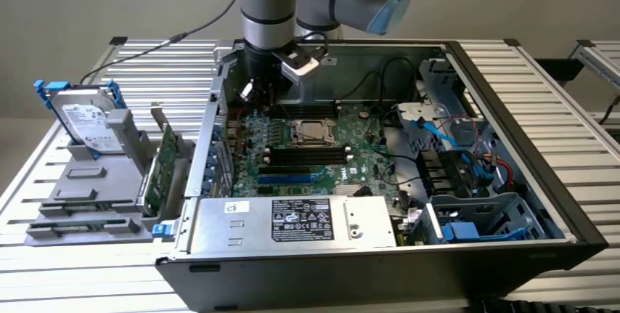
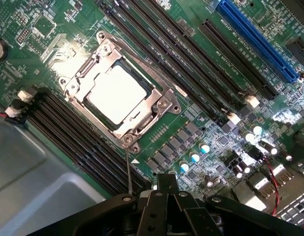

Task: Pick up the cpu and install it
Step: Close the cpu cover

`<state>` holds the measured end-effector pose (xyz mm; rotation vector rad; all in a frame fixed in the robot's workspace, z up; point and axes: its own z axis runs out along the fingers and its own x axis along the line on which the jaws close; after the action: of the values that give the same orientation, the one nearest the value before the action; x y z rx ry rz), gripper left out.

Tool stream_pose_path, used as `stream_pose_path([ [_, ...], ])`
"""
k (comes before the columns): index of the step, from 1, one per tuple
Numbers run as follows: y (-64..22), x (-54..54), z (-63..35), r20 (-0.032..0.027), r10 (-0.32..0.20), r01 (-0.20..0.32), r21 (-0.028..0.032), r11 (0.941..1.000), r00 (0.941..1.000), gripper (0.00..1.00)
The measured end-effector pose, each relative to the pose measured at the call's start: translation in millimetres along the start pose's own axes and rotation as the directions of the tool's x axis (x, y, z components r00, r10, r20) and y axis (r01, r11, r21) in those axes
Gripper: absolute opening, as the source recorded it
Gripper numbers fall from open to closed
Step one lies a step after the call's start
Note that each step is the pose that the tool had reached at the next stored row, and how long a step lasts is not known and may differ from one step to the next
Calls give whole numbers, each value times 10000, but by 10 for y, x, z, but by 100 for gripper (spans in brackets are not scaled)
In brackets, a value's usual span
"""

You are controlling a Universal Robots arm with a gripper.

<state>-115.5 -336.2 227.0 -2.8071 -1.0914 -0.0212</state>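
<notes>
The small, square, silver-topped cpu [image 2: 120,93] sits flat inside the steel socket frame [image 2: 164,105] on the green motherboard [image 2: 206,123]. Long black memory slots [image 2: 68,128] run along both sides of that frame. My jaws are together and empty, hovering above the board just off the frame's corner.

The silver-topped square cpu [image 2: 117,93] lies flat inside the metal-framed socket [image 2: 164,104]

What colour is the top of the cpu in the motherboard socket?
Silver-grey metal; the cpu shows best in the wrist view.
</notes>
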Motion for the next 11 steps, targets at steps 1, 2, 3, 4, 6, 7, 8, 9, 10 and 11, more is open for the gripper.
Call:
stream_pose_path([
  [1,-2,1,-14,-21,110,-110,4,9999,9999,11],
  [2,-3,2,-29,-40,214,-214,5,9998,9998,11],
  [3,-5,3,-43,-59,320,-320,5,9995,9995,11],
  [4,-6,4,-55,-75,428,-428,3,9991,9991,11],
  [6,-9,5,-78,-107,647,-647,-3,9979,9979,11],
  [7,-11,6,-89,-123,754,-754,-4,9972,9971,11],
  [8,-12,6,-101,-140,859,-859,-4,9963,9962,11],
  [9,-13,6,-112,-157,966,-966,-2,9953,9952,11],
  [10,-14,6,-118,-178,1051,-1051,6,9945,9943,11],
  [11,-15,6,-119,-203,1124,-1124,22,9937,9935,11],
])
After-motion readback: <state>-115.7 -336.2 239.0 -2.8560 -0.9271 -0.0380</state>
